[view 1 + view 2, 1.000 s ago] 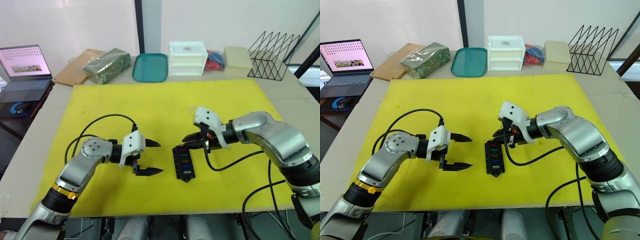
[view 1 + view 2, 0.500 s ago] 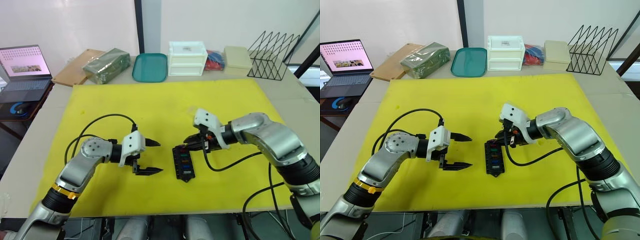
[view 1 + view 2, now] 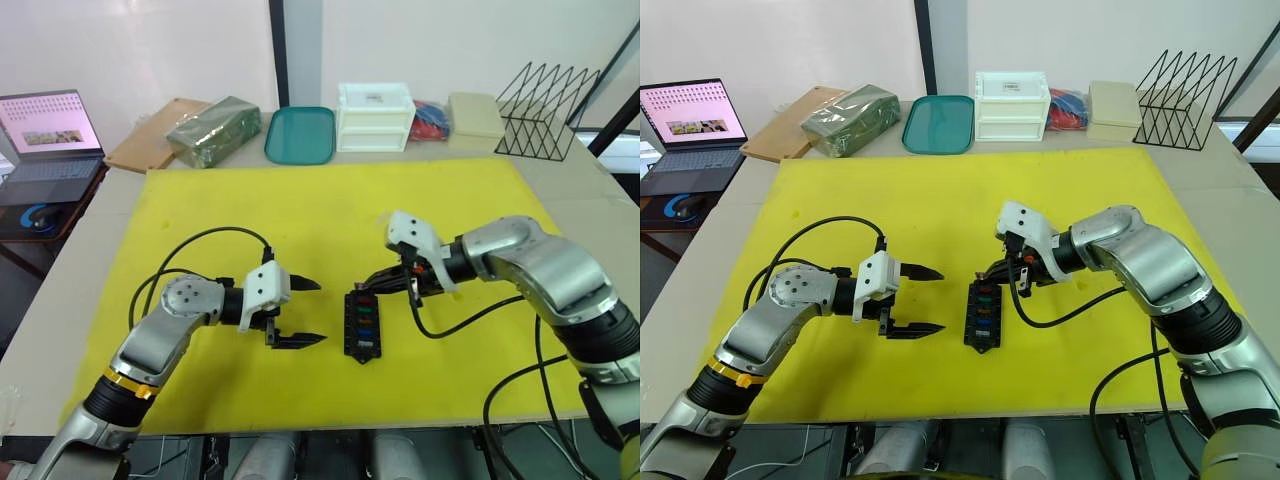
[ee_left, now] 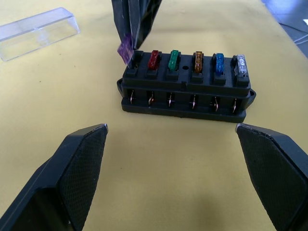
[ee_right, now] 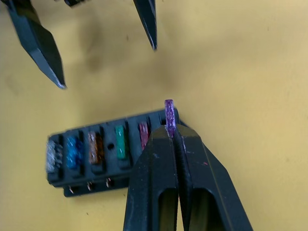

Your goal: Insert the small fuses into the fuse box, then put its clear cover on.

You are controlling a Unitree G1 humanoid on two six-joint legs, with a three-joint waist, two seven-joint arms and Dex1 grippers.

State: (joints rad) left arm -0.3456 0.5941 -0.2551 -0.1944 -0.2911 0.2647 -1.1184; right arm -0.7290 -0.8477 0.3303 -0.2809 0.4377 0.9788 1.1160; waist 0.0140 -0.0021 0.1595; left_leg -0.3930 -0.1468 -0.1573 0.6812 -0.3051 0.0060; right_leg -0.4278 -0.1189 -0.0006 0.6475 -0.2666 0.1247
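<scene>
Purple fuse (image 5: 169,111) pinched in the closed right hand (image 5: 172,132), tilted just over the end slot of the fuse box (image 4: 185,89).
Five fuses sit in the box's row: red (image 4: 153,58), green (image 4: 173,59), amber (image 4: 198,57), blue (image 4: 218,59), grey (image 4: 240,63). The box lies on the yellow mat (image 3: 300,215) toward its front edge, between both hands. Left hand (image 3: 300,313) hangs open beside it, empty. One clear cover (image 4: 38,32) lies apart behind the box.

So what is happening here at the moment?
The right gripper is pinching a purple fuse at the end slot of the black fuse box on the yellow mat. Five fuses already sit in the box. The left gripper waits open beside it, holding nothing. The clear cover lies on the mat, not yet fitted.
</scene>
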